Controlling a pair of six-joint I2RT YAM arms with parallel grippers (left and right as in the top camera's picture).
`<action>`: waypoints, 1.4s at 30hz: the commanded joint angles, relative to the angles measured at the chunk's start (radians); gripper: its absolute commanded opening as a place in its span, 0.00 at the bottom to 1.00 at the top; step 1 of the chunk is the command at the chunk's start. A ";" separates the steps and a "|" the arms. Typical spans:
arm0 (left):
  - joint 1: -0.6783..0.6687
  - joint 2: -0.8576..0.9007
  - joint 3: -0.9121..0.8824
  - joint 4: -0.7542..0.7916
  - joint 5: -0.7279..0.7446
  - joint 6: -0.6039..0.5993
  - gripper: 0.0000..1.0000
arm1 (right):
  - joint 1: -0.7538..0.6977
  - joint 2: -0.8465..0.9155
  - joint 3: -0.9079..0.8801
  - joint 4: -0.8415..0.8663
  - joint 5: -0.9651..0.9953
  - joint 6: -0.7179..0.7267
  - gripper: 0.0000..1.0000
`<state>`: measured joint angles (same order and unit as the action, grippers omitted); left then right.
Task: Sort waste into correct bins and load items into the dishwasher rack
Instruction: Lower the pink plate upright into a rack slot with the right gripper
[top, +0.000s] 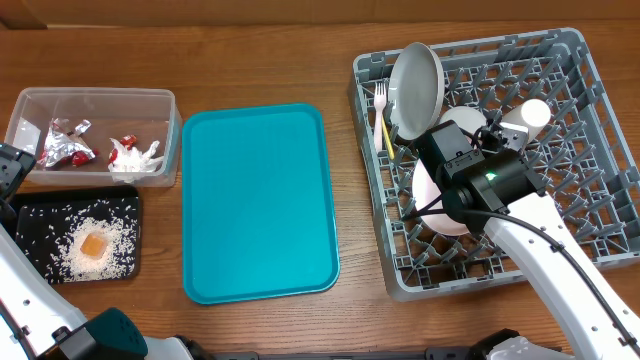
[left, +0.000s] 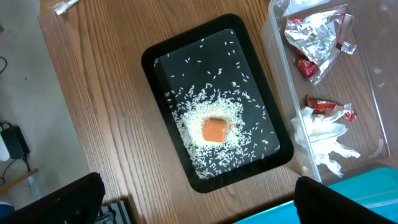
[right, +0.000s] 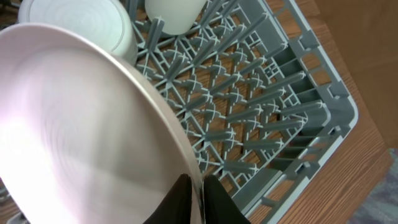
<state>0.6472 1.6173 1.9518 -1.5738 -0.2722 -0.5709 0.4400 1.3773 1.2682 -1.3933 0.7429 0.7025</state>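
Note:
My right gripper (right: 198, 199) is shut on the rim of a white plate (right: 74, 124) and holds it on edge inside the grey dishwasher rack (top: 590, 70); the plate also shows in the overhead view (top: 445, 222). The rack also holds a pale grey plate (top: 415, 88) standing upright, a yellow fork (top: 388, 135), a white fork (top: 380, 105), a white cup (top: 535, 112) and a white bowl (right: 74, 25). My left gripper (left: 199, 199) is open and empty above the table by the black tray (left: 161, 62), which holds rice (left: 205, 112) and an orange cube (left: 215, 130).
The clear tub (top: 95, 95) holds foil wrappers (top: 62, 145), a red packet (top: 127, 143) and a white napkin (top: 140, 165). A flat teal tray (top: 255, 200) lies between the bins and the rack. The table's front edge runs just past the black tray.

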 joint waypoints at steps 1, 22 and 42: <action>0.000 -0.007 0.003 0.001 0.003 -0.013 1.00 | -0.002 -0.008 0.064 0.000 -0.066 0.004 0.11; 0.000 -0.007 0.003 0.001 0.003 -0.013 1.00 | -0.002 -0.010 0.454 0.014 -0.661 -0.119 1.00; 0.000 -0.007 0.003 0.001 0.003 -0.013 1.00 | -0.002 -0.175 0.446 -0.301 -0.392 0.103 1.00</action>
<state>0.6472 1.6173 1.9518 -1.5742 -0.2726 -0.5709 0.4400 1.2583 1.6989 -1.6917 0.3271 0.7921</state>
